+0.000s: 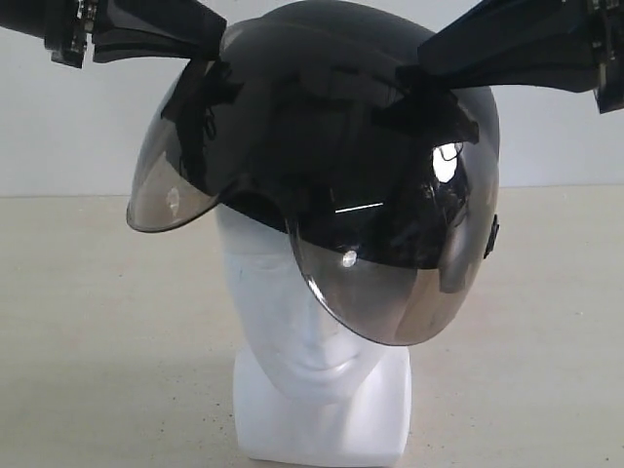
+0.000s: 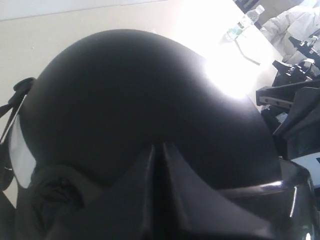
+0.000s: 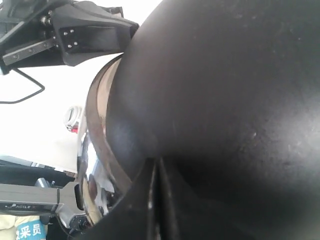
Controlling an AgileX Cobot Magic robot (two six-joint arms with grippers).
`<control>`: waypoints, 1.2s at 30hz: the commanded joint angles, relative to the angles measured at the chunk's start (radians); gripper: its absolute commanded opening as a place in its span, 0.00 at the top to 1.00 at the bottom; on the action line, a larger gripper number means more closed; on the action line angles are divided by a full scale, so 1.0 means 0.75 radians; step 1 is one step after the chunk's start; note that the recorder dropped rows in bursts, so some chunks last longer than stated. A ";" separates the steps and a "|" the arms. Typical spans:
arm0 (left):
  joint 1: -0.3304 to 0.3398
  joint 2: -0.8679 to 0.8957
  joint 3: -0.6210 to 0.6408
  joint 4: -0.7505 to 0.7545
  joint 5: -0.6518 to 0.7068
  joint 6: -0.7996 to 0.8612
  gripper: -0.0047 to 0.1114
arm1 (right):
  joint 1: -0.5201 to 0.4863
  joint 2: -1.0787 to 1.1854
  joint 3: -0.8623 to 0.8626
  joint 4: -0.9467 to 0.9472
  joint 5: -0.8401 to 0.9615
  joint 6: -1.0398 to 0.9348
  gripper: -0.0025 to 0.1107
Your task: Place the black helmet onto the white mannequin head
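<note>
Ext: black helmet (image 1: 331, 117) sits skewed atop white mannequin head (image 1: 292, 322) on tabletop (image 1: 88, 341). Matte shell; smoky visor (image 1: 390, 283) hangs over one cheek, part of brow showing. Risk: if let go now it may slide off, since crown prob isn't seated square.
L wrist: left claw (image 2: 159, 150) closed, tips against helmet shell.
R wrist: right claw (image 3: 156, 165) likewise closed, tips against upper side of shell.
</note>
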 commanded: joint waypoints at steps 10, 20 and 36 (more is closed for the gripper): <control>-0.023 0.027 0.109 0.206 0.158 0.045 0.92 | 0.011 0.008 0.024 -0.101 0.004 -0.004 0.98; -0.023 0.015 0.192 0.224 0.158 0.068 0.92 | 0.011 0.008 0.024 -0.107 0.004 -0.012 0.98; -0.023 0.014 0.246 0.224 0.158 0.082 0.92 | 0.011 0.008 0.024 -0.131 0.004 -0.004 0.98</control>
